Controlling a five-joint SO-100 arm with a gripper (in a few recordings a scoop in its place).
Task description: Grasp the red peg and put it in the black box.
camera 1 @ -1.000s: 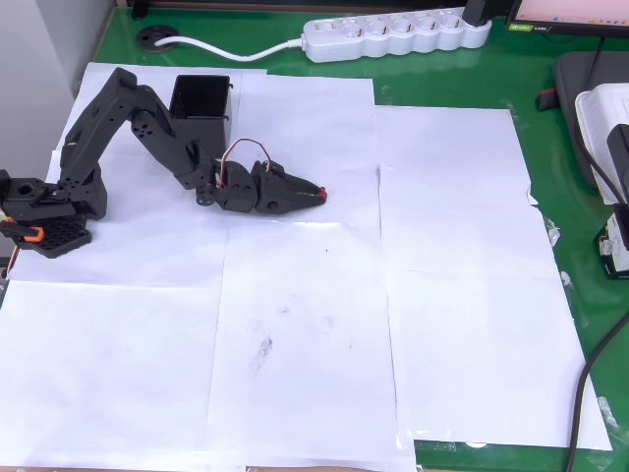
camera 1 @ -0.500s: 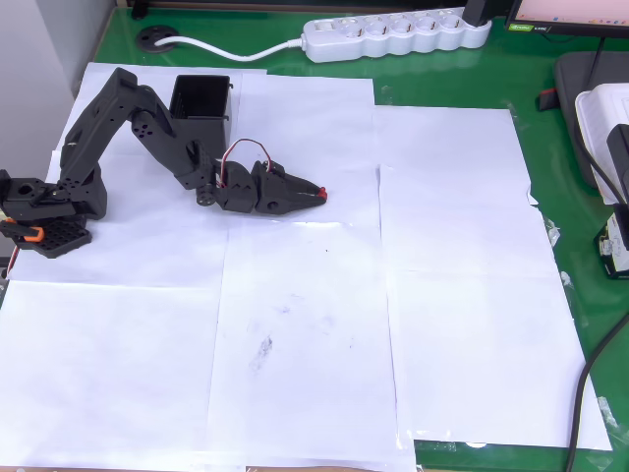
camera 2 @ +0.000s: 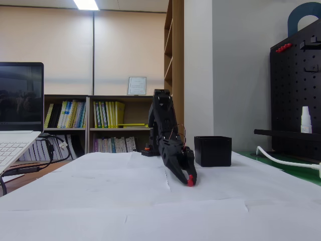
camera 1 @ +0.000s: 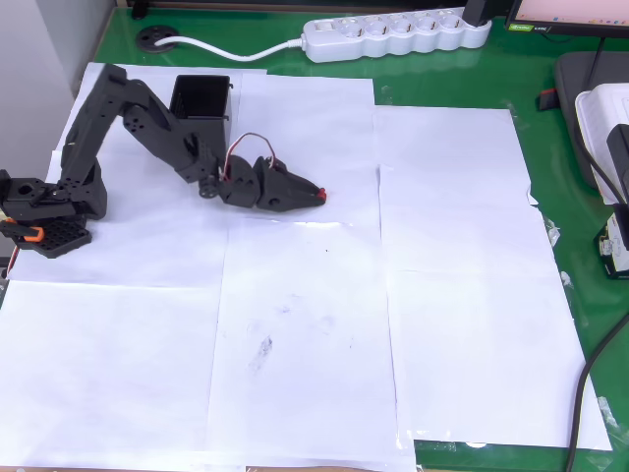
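One claw (camera 1: 316,194) clamped on red peg (camera 2: 190,181), fixed view shows peg still low on the paper, black box (camera 1: 201,98) behind.

Overhead view: black box (camera 1: 201,98) upper left on paper sheets (camera 1: 442,295) covering the worktop (camera 1: 550,88), gripper (camera 1: 316,195) right of and below it, red peg (camera 1: 322,195) at the jaws, power strip (camera 1: 393,34) along the top edge.

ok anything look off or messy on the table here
Nothing serious. The white paper sheets overlap unevenly and carry faint smudges near the middle. The red peg sits at the tip of the hand, and the black box stands upright.
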